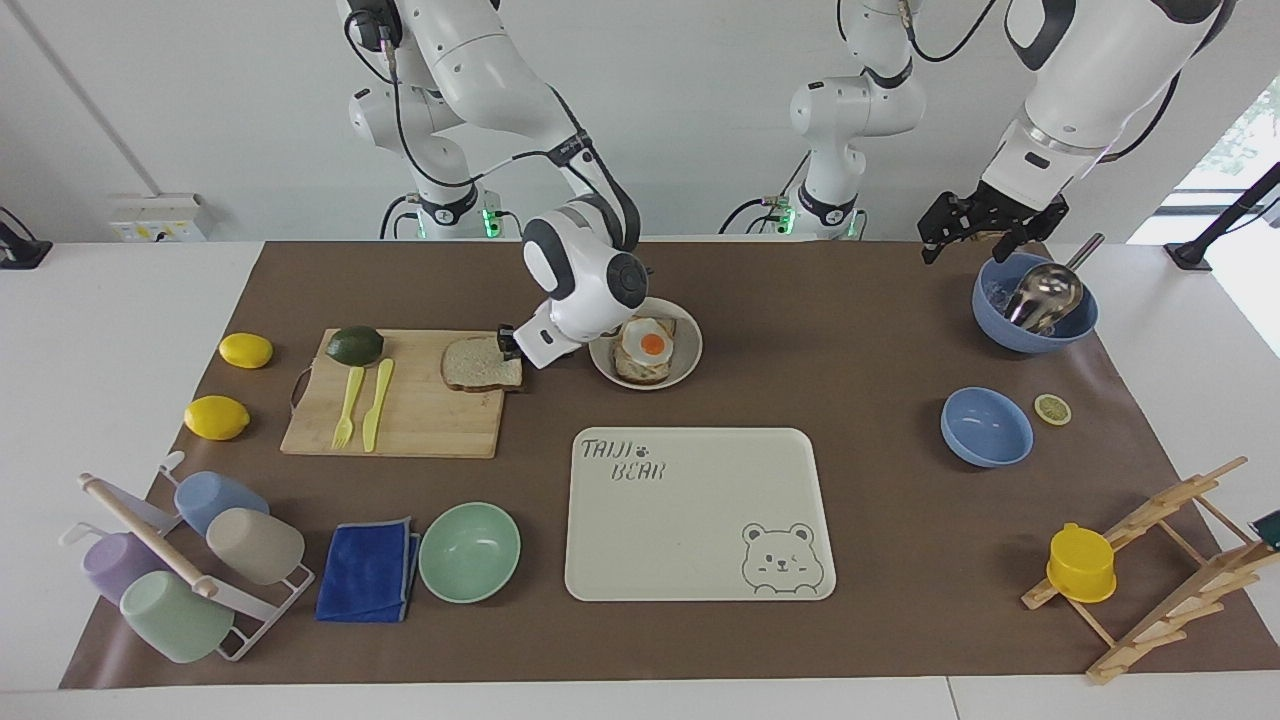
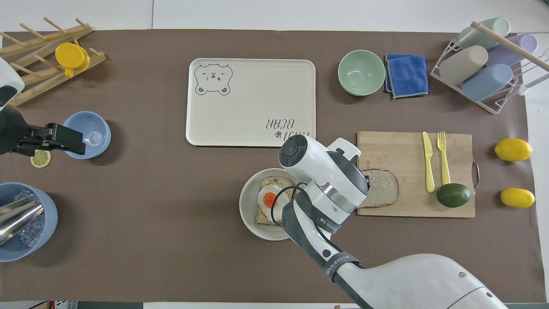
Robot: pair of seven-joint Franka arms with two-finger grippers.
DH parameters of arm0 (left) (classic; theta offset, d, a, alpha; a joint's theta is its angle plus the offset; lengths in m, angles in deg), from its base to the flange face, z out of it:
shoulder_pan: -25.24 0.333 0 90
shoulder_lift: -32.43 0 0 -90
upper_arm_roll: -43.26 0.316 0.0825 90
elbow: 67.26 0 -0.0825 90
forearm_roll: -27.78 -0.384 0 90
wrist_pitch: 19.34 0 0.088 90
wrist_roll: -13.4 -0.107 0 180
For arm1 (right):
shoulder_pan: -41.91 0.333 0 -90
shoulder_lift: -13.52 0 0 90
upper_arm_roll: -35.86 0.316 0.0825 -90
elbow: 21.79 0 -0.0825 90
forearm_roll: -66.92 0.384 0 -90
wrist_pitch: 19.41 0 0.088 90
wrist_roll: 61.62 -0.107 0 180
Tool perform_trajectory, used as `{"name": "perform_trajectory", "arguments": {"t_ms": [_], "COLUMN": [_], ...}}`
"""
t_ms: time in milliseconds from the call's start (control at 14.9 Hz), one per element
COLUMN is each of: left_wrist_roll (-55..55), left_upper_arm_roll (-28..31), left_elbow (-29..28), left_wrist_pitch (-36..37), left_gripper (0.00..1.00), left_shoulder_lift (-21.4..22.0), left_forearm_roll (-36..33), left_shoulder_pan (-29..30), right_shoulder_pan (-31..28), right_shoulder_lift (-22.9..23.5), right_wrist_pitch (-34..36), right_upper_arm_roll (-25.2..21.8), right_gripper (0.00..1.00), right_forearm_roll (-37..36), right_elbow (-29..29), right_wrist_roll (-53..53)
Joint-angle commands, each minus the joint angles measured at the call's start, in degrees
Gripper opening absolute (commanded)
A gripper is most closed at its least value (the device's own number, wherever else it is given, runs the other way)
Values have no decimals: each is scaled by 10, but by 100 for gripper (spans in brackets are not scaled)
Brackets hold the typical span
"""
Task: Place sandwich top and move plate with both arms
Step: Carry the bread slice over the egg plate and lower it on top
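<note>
The right gripper [image 1: 507,342] is sitting at the edge of the bread slice [image 1: 481,365], at the slice's end toward the plate [image 1: 691,350]. Its fingers appear to be clamping that edge, though the wrist is hiding much of the contact in the overhead view, so the grasp is a judgement. The slice is lying on the cutting board [image 1: 420,420], at the board's corner beside the plate, and it looks flat or barely raised.

The plate is standing just beside the board, toward the left arm's end of the table, and is carrying the toast with egg [image 1: 649,348]. The tray [image 1: 700,520] is lying farther from the robots than the plate.

The left gripper [image 1: 985,228] is hanging over the table's edge near the blue bowl with the ladle [image 1: 1035,305], waiting; its fingers are spread wide.

Handling assessment: the slice is likely light, soft and floppy. Held by one crust edge, it may be sagging or tearing once lifted, so the crust is the firmer place to pinch, with modest force. The egg underneath is fragile and slippery; the slice needs setting down gently and squarely.

The plate is rigid and shallow. Its raised rim is the only purchase, so each arm is best taking one end of the rim and keeping it level.
</note>
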State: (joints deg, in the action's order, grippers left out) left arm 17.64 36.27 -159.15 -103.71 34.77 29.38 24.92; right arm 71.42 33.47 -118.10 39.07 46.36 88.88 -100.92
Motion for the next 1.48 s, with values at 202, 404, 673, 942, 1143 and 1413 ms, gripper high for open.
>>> {"name": "perform_trajectory", "arguments": {"t_ms": [202, 404, 673, 942, 1143, 1413], "left_wrist_roll": [-7, -7, -7, -7, -7, -7], "left_upper_arm_roll": [-6, -6, -6, -6, -6, -6], "left_elbow": [-5, -5, -5, -5, -5, -5], "left_wrist_pitch": [6, 6, 6, 6, 6, 7], "left_gripper": [100, 100, 100, 100, 100, 100], "left_shoulder_lift": [7, 7, 7, 7, 7, 7], "left_forearm_roll": [-1, -1, -1, -1, -1, -1], "left_shoulder_pan": [8, 8, 8, 8, 8, 8], "right_shoulder_pan": [-1, 0, 67, 110, 124, 118], "right_shoulder_lift": [11, 43, 55, 54, 55, 52], "right_wrist_pitch": [48, 132, 158, 94, 62, -5], "right_upper_arm_roll": [20, 49, 70, 74, 75, 75], "right_gripper": [0, 0, 0, 0, 0, 0], "right_forearm_roll": [30, 35, 31, 43, 54, 54], "right_elbow": [-83, -190, -230, -224, -217, -180], "right_wrist_roll": [-9, -9, -20, -43, -60, -60]}}
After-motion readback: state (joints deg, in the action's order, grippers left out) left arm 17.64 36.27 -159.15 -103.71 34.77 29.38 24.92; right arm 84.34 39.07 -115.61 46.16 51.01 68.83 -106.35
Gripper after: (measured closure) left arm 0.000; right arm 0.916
